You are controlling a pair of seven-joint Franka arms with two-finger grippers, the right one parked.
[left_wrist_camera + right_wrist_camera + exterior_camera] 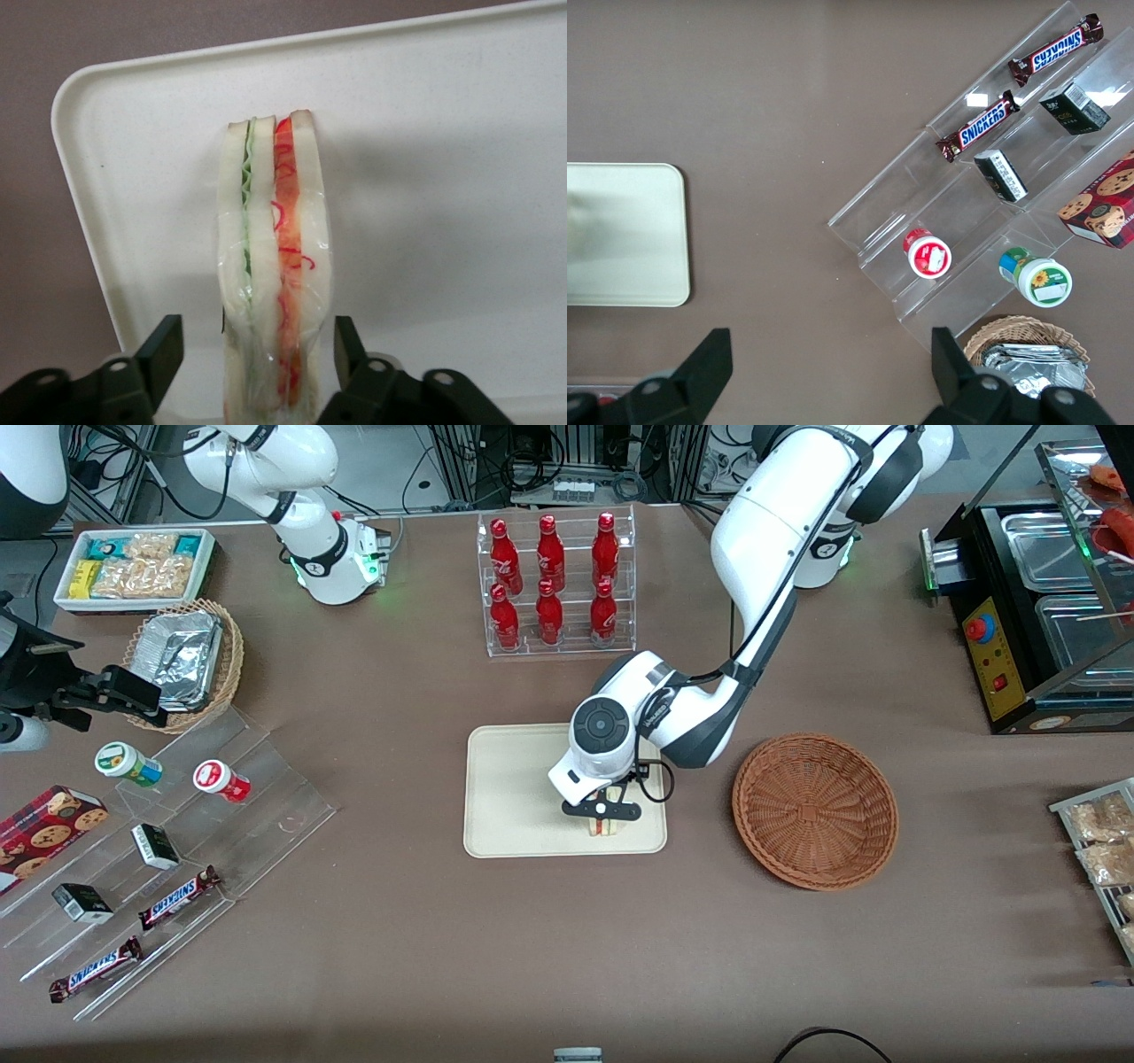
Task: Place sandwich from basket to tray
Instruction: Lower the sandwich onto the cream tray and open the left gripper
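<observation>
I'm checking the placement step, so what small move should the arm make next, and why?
Probably lift the gripper straight up. Its fingers stand apart from the sandwich, with a gap on each side, and the sandwich stands on edge on the tray. The basket holds nothing.

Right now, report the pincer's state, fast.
Left pincer: open, fingers apart on either side of the sandwich, not clamping it, over the tray.

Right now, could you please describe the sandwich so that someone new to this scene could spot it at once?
Find the cream tray in front of the bottle rack. The sandwich stands on edge on it, near the rim closest to the front camera, between the open fingers of the gripper. It is the only wedge of white bread, with green and red filling stripes.
</observation>
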